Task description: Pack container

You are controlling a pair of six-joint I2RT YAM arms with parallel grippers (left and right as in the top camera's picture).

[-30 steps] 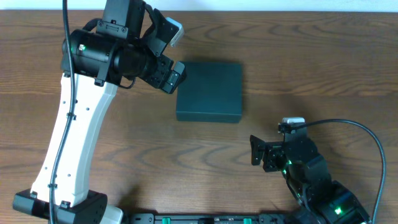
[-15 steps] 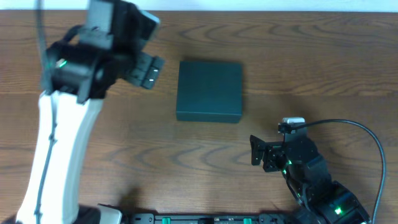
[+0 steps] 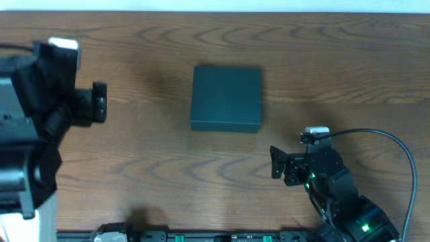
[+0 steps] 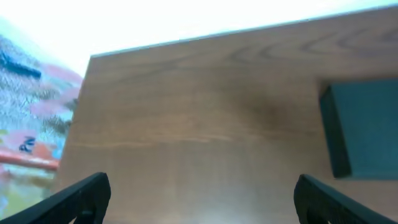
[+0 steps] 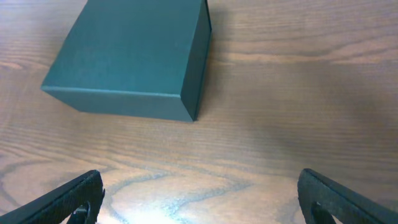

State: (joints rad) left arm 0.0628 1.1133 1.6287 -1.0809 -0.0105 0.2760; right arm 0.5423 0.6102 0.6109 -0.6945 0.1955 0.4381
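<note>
Brown wood-grain table (image 3: pixel 336 60) (light glints off it), bright white beyond its far edge.

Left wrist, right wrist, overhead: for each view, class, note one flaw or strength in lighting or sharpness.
Left wrist view: soft all over, background beyond the table blown out white. Right wrist view: box sharp, a glare patch on the table near the bottom edge. Overhead view: left arm close to the lens and blurred, box crisp.
</note>
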